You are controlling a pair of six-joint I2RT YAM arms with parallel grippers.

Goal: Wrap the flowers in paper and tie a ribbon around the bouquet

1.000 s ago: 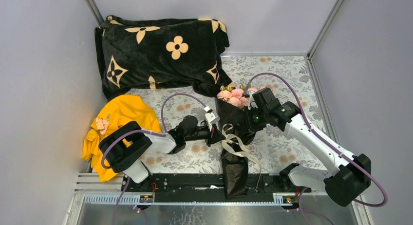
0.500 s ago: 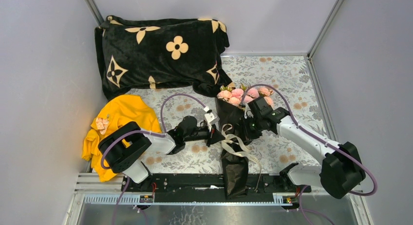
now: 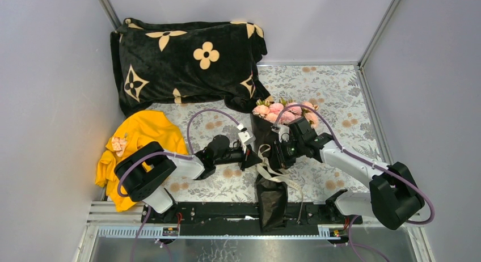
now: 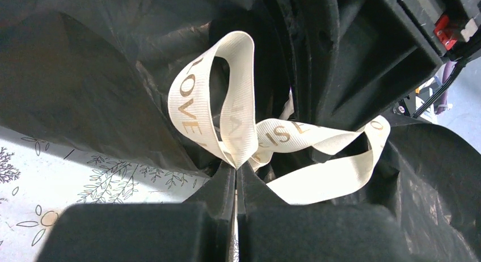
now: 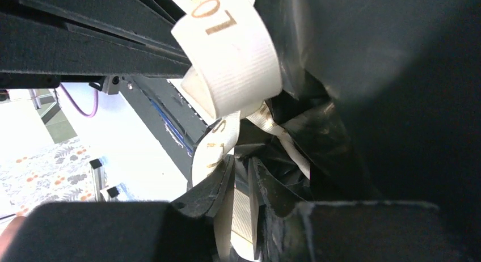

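The bouquet lies lengthways on the table, its pink flowers at the far end and the crinkled black paper tapering toward the near rail. The cream ribbon crosses its middle in loops with loose ends. From the left, my left gripper is shut on the ribbon at the base of a loop, its jaws pressed together. My right gripper is at the knot from the right. Its jaws stand a narrow gap apart, with a strip of ribbon running loosely through the gap against the paper.
A thick black blanket with tan flower marks fills the far left. A yellow garment lies at the left by my left arm. A black rail runs along the near edge under the bouquet's tip. Grey walls close in on both sides.
My right gripper has moved left and down from beside the flowers to the ribbon knot, uncovering the roses. The bouquet's lower end has shifted slightly left. My left gripper has stayed in place.
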